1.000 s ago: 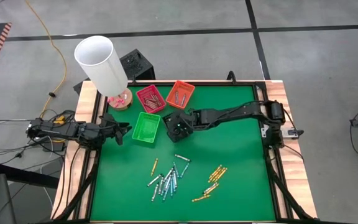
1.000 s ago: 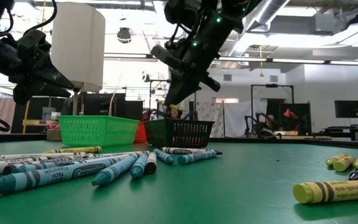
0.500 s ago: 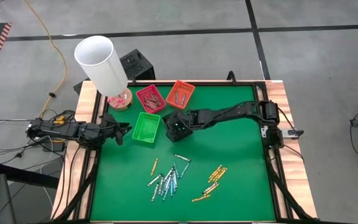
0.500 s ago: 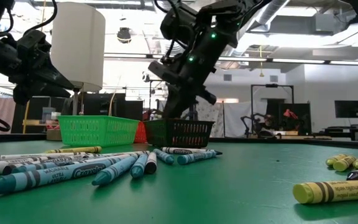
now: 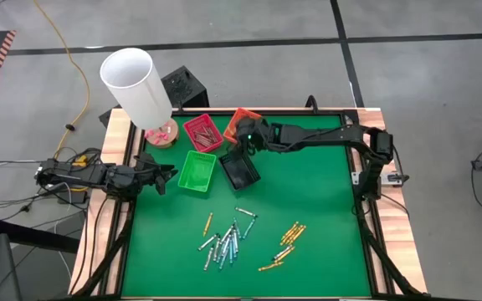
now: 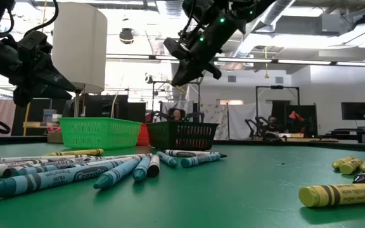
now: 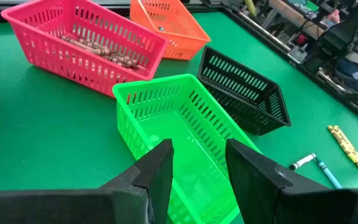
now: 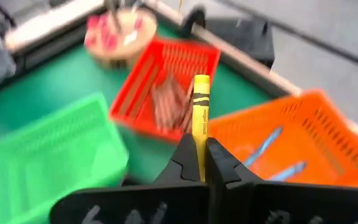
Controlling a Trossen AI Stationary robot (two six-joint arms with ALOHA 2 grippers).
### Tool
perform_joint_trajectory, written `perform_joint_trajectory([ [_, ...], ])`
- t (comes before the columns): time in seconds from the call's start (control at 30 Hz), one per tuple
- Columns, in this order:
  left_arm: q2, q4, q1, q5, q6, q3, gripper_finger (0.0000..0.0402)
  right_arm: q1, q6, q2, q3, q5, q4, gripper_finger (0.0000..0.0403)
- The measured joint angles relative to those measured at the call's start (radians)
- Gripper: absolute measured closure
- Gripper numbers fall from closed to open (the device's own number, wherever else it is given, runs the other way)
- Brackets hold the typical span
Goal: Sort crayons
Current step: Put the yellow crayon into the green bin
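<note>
My right gripper hangs above the table between the orange tray and the black tray, shut on a yellow crayon. In the low view it is high above the black tray. Blue and grey-white crayons and yellow ones lie loose on the green table. The red tray holds red-brown crayons, and the orange tray holds a few blue ones. My left gripper is open and empty at the table's left edge, facing the green tray. My right gripper pinches the yellow crayon between its two fingers at one end. The crayon runs along the fingers and sticks out past their tips. It is lifted clear of the table and trays.
A tall white cylinder on a round wooden base stands at the table's far left corner, beside the red tray. The green tray sits left of the black one. Bare green mat lies on the table's right half beyond the yellow crayons.
My right gripper has risen from just above the black tray and gone toward the table's far edge, to the orange tray's near corner. The black tray, covered by the gripper before, now shows for the most part in the high view.
</note>
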Motion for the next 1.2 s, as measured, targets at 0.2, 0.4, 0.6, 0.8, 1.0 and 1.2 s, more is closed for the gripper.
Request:
perform_joint_trajectory([
  [0.2,0.000,0.000,0.000,0.001,-0.001,0.000,0.0265,-0.078,-0.040,0.050,0.001,0.017,0.108,0.0401],
  [0.4,0.000,0.000,0.000,0.002,0.008,0.000,0.0265,-0.165,-0.036,0.048,0.000,0.018,0.107,0.0401],
  [0.6,0.000,0.000,0.000,0.002,0.009,0.000,0.0265,-0.201,-0.031,0.074,0.001,-0.023,0.127,0.0401],
  [0.8,0.001,0.000,0.000,0.003,0.008,0.000,0.0265,-0.212,-0.031,0.154,-0.003,-0.237,0.181,0.0401],
  [1.0,0.013,0.000,0.000,0.003,0.004,0.000,0.0265,-0.131,-0.037,0.182,0.000,-0.310,0.361,0.0402],
  [1.2,0.019,0.000,0.000,0.001,-0.009,0.000,0.0265,-0.011,-0.078,0.198,0.000,-0.305,0.524,0.0402],
])
